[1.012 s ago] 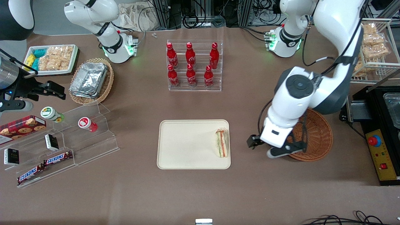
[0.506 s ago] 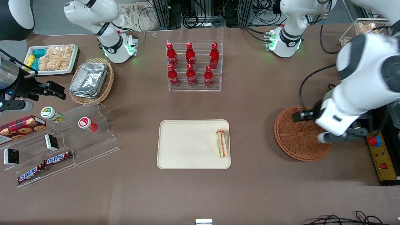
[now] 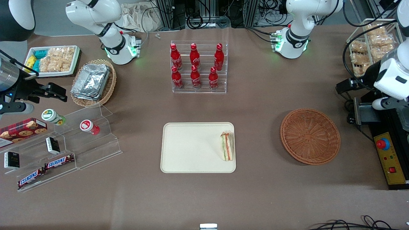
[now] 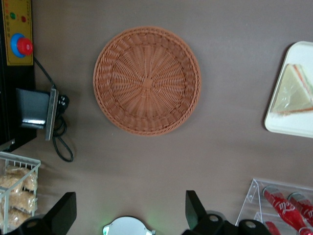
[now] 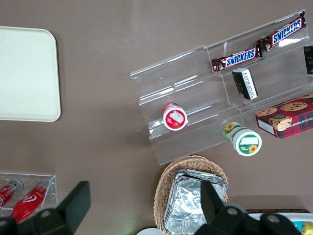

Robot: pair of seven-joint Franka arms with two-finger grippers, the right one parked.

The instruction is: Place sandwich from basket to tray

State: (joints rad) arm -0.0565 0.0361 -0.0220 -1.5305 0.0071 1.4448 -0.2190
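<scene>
Lying on the tray (image 3: 191, 150), at the edge nearest the basket: the sandwich (image 3: 227, 146), on its side, clear of any grip. Farther toward the working arm's end, the basket (image 3: 310, 136) — bare wicker now, uncovered since the arm swung off it over the last second. Reads as the placing done and a retreat under way. Higher and farther off by the table edge, the gripper (image 4: 131, 215) — fingers spread wide, holding nothing. Inside the frame in the front view, but its exact height probably not judgeable; fingertips only partly shown.
</scene>
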